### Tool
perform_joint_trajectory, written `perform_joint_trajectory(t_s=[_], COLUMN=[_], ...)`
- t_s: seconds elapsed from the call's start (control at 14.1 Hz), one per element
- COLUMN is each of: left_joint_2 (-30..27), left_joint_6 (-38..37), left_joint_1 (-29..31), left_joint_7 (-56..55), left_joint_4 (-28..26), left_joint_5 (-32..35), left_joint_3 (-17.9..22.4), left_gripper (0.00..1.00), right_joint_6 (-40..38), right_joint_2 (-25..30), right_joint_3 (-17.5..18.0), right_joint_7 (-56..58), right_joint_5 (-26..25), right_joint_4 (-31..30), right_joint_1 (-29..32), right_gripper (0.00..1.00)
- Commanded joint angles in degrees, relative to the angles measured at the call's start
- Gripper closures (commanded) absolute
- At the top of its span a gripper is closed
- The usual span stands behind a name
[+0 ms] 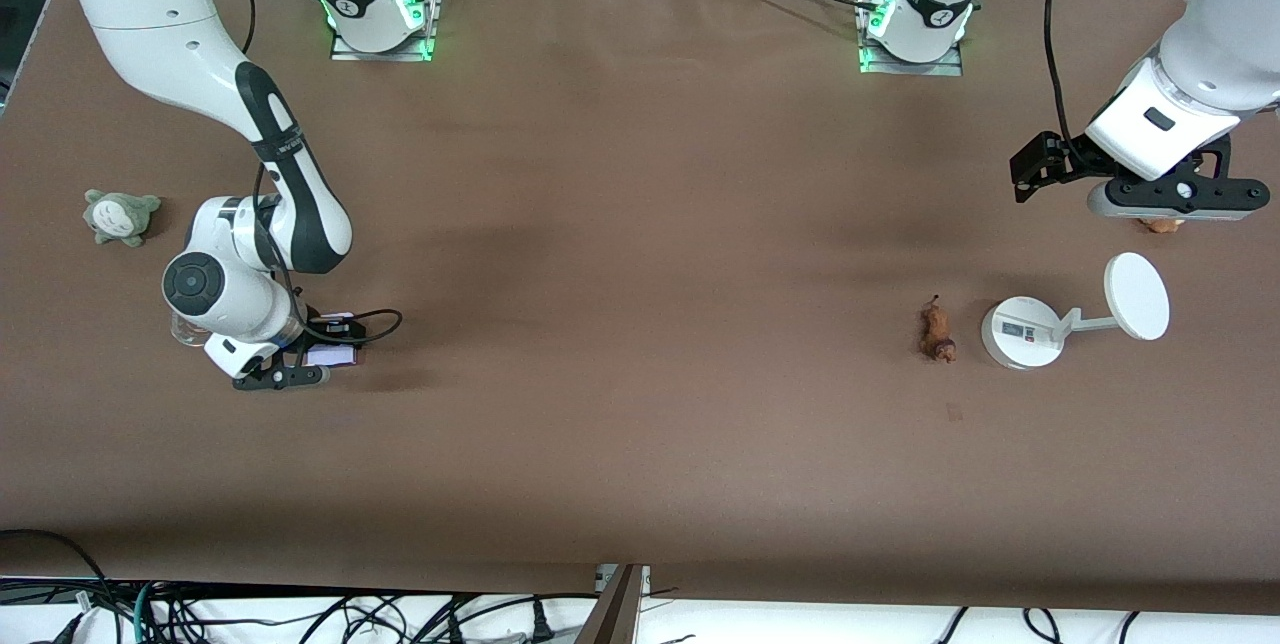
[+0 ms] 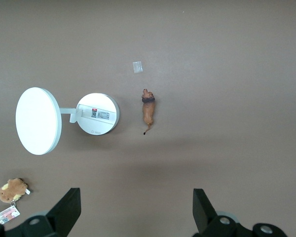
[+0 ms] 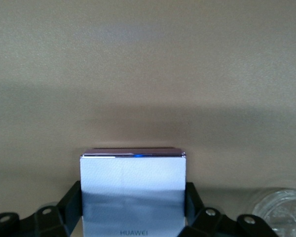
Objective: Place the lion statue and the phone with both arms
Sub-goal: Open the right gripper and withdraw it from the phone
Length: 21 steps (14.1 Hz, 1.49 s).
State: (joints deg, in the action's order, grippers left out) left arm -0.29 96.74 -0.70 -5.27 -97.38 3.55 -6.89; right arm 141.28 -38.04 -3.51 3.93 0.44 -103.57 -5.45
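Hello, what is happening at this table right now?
The right pincer is down at the table with the phone between its fingers. The left pincer hangs open in the air near the white stand, waiting. The lion statue lies untouched beside that stand.

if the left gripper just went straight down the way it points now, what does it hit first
Most likely bare table. The left gripper hangs open, pointing down at brown cloth; the lion statue, the white stand and the brown plush all lie off its line. Depth is hard to judge.
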Motion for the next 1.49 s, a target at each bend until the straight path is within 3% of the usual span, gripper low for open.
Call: perform_joint_trajectory(t_s=[0.0, 0.21, 0.43, 0.71, 1.07, 1.21, 1.42], left_joint_2=[0.73, 0.90, 1.17, 1.17, 1.26, 1.26, 1.26], left_joint_6=[-1.55, -1.55, -1.55, -2.78, -3.14, -3.14, -3.22], left_joint_1=[-0.10, -0.10, -0.10, 0.08, 0.08, -0.09, -0.10], left_joint_7=[0.70, 0.44, 0.26, 0.61, 0.61, 0.53, 0.53], left_joint_4=[1.93, 2.63, 2.99, 3.08, 3.60, 3.60, 3.69], left_joint_5=[-0.83, -0.39, -0.39, -0.39, -0.39, -0.39, -0.39], left_joint_3=[-0.06, -2.17, -2.25, -2.17, -2.25, -2.25, -2.25], left_gripper=[0.00, 0.00, 0.00, 0.00, 0.00, 0.00, 0.00], right_joint_6=[0.22, -5.91, -18.37, -40.06, -61.44, -66.38, -67.46], right_joint_2=[1.04, 4.71, 10.86, 15.18, 18.09, 20.36, 22.22], right_joint_3=[0.70, 1.58, 1.76, 2.02, 2.02, 2.02, 1.76], right_joint_7=[1.52, 1.43, 1.08, 0.90, 0.99, 1.08, 1.34], right_joint_5=[1.40, 1.40, 1.32, 1.40, 0.88, 0.53, 0.61], right_joint_4=[-0.41, 0.55, 4.24, 15.64, 28.40, 31.49, 32.29], right_joint_1=[0.44, 0.27, -0.08, -0.53, -0.61, -1.14, -1.23], right_gripper=[0.01, 0.01, 0.01, 0.01, 0.00, 0.00, 0.00])
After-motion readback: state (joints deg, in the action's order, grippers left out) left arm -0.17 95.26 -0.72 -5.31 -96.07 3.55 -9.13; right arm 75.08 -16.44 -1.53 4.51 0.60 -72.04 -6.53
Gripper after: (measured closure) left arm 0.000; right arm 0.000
